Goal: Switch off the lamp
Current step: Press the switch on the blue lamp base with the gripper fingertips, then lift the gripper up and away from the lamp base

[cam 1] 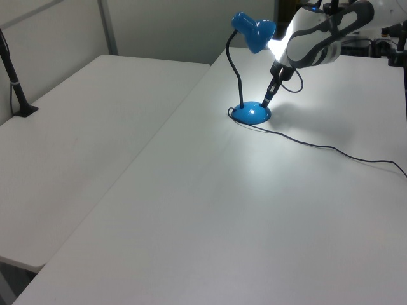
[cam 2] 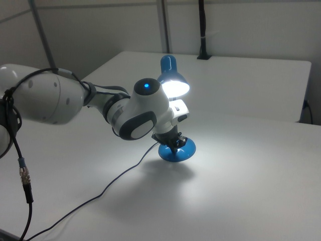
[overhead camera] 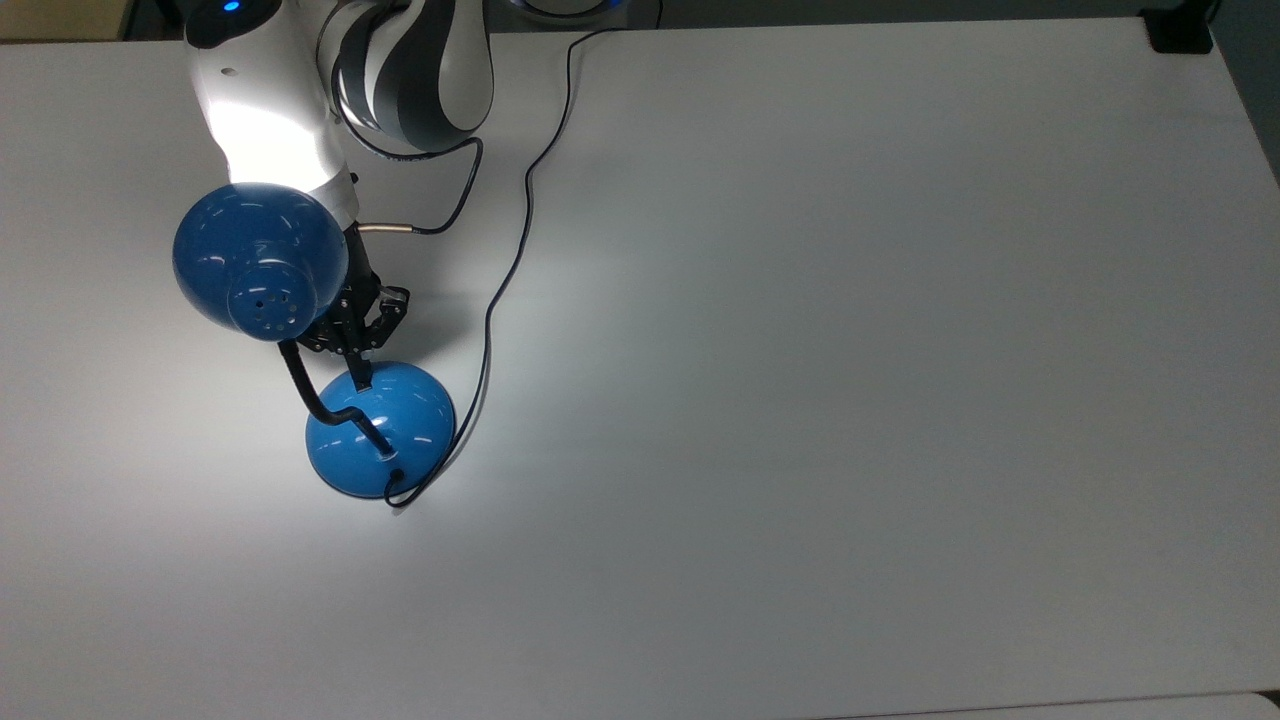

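The blue lamp stands on the white table, its dome shade [overhead camera: 260,260] lit and shining onto my arm. Its gooseneck curves down to the round blue base [overhead camera: 395,435]. My gripper [overhead camera: 362,378] is shut, with its black fingertips pressed together on the top of the base, on the side toward the top view's top, covering the spot where the small black switch sits. In the left view the gripper [cam 1: 265,105] touches the base [cam 1: 251,115] below the shade [cam 1: 253,29]. The right view shows the glowing shade [cam 2: 173,79] above the gripper [cam 2: 175,146] and base [cam 2: 183,152].
The lamp's black cord [overhead camera: 510,270] runs from the base toward the table's far edge in the top view. A thinner cable [overhead camera: 440,215] loops off my wrist. A second white table [cam 1: 70,140] adjoins on the left view's left.
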Robot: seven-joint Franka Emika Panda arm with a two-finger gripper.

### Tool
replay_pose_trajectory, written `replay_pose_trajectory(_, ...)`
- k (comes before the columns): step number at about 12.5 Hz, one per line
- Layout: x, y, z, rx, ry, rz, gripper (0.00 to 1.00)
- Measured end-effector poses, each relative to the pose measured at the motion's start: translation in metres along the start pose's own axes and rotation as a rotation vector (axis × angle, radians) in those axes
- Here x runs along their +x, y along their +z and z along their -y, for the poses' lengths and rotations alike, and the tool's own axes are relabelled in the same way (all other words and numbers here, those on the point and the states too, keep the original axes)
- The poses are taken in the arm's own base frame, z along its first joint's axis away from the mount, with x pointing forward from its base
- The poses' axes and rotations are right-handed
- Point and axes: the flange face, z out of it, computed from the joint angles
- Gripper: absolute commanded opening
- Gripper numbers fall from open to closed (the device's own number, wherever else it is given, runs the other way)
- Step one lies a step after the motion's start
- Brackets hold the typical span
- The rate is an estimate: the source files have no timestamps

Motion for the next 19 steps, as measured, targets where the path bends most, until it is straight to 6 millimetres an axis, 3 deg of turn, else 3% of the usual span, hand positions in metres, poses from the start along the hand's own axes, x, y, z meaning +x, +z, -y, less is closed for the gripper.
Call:
replay_pose_trajectory(8,-0.008,0.004,-0.004,0.013,0.003,0.032,0.00)
replay_pose_trajectory(10,-0.021,-0.004,-0.019,0.053,-0.005,0.100,0.09)
replay_pose_trajectory(12,-0.030,-0.040,-0.038,0.069,-0.044,0.194,0.28)
replay_pose_trajectory(13,-0.035,-0.061,-0.045,0.073,-0.058,0.246,0.57)
replay_pose_trajectory(14,-0.038,-0.085,-0.051,0.077,-0.071,0.284,0.78)
replay_pose_trajectory(15,-0.037,-0.107,-0.054,0.083,-0.073,0.300,0.92)
replay_pose_trajectory(16,-0.032,-0.131,-0.055,0.090,-0.073,0.302,1.00)
replay_pose_trajectory(19,-0.021,-0.211,-0.040,0.099,-0.112,0.326,1.00)
